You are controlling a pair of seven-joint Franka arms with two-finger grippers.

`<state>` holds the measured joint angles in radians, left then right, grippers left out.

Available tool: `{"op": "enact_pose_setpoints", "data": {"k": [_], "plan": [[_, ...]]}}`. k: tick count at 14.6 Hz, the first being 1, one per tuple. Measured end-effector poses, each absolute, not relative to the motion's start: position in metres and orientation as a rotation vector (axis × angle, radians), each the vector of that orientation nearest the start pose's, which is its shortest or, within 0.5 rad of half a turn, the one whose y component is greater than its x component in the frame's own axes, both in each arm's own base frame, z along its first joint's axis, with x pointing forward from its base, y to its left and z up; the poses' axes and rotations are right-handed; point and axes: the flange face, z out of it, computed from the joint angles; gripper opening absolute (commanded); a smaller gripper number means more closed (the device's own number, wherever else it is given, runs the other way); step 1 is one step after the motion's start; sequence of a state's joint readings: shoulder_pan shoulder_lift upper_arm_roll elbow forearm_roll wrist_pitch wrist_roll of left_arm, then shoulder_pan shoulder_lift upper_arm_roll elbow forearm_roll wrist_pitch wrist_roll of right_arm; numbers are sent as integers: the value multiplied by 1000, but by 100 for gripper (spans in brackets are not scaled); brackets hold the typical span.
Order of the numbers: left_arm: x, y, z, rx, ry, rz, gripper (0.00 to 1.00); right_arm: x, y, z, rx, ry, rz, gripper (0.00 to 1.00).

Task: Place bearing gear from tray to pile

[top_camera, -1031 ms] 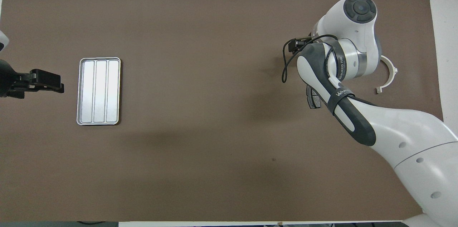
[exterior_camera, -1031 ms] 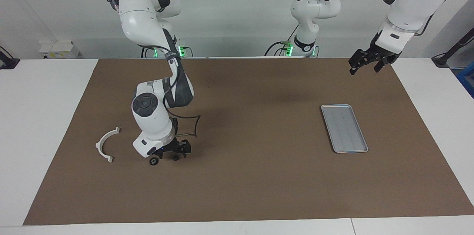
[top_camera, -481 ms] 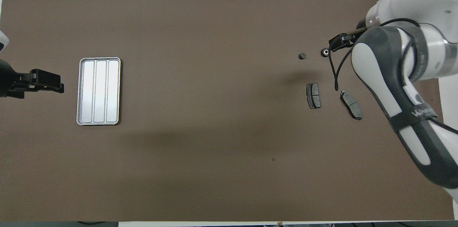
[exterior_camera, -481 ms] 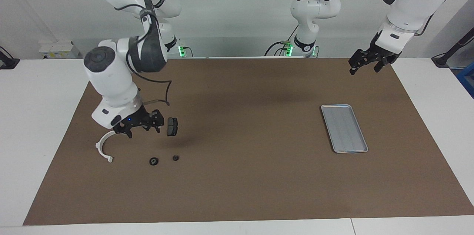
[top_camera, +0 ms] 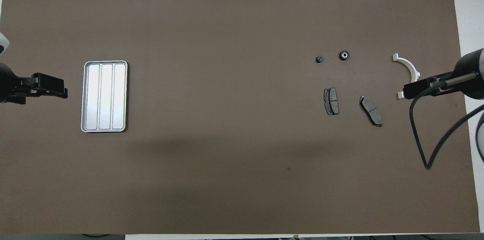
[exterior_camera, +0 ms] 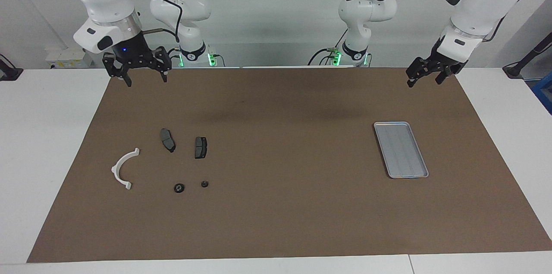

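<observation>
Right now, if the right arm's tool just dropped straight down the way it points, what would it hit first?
Probably just the bare brown mat. The right tool hangs open toward the mat's side edge on its own side, about halfway in depth, and a brake pad lies close by. Depth is hard to judge.

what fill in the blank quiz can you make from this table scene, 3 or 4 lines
1. The tray holds ____ parts.
2. The number of dark brake pads lying on the mat is ____.
3. The two small round parts lie ____ from the robots than the pads.
4. The white bracket lies toward the ____ arm's end of the table.

Missing words: no; two; farther; right
</observation>
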<state>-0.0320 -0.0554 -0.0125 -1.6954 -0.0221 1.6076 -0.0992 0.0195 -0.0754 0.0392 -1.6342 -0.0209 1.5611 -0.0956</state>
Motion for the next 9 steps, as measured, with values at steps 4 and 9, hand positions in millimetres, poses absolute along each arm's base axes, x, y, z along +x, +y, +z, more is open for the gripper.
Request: {"op": "enact_pose_setpoints", "data": {"k": [4,9], "plan": [[538,-26,599,-3159,-88,54,100,520,29,639,-3159,-189,53,100],[538,-26,599,-3159,-88,54,100,521,28,637,-3159,-186,65,100]]}}
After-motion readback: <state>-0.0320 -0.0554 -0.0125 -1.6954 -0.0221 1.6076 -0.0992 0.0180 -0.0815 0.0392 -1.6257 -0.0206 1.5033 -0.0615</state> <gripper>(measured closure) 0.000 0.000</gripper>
